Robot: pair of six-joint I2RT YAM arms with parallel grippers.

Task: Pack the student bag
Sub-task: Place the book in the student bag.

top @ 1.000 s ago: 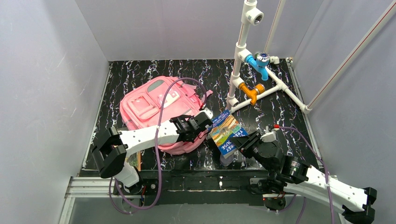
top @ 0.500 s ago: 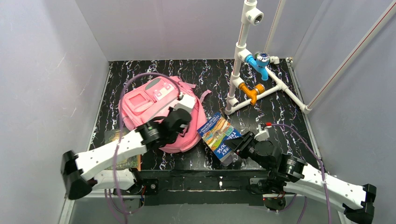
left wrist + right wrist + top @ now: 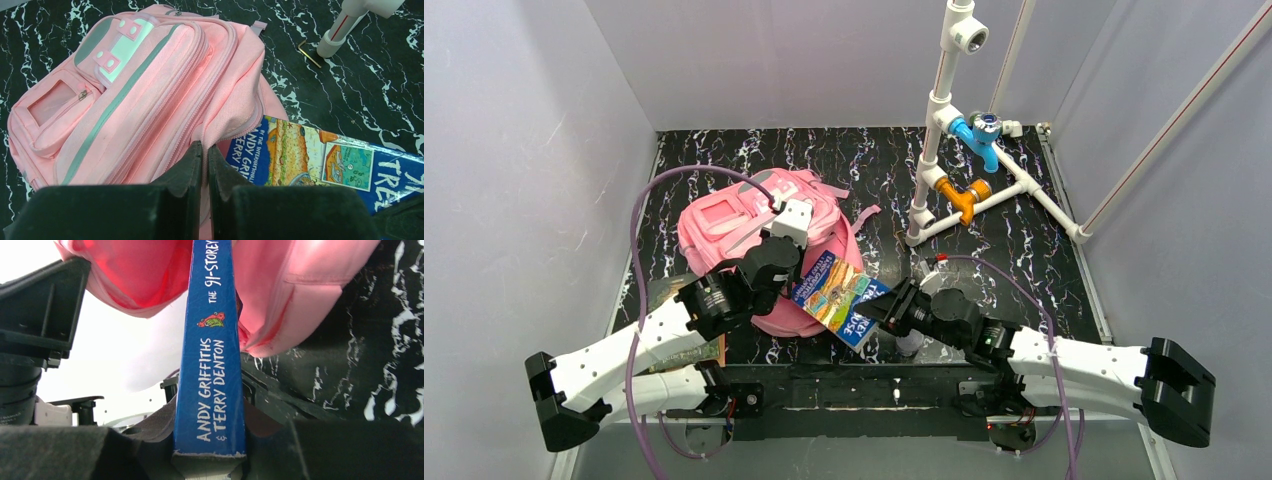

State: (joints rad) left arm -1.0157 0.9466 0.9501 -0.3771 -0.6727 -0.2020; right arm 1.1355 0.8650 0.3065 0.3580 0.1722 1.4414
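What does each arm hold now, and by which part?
Left gripper: student bag, by its zip edge. Right gripper: blue book, by the spine's end.

Blue book against pink bag

Off-task items: black white-veined counter, pale walls on three sides. White PVC pipe frame at far right: upright post, angled legs lying on the counter. Blue fitting up the post, orange fitting lower down. Small L-shaped hex key lies flat just beside the post foot. Flat brownish book-like item near the left edge, mostly hidden.
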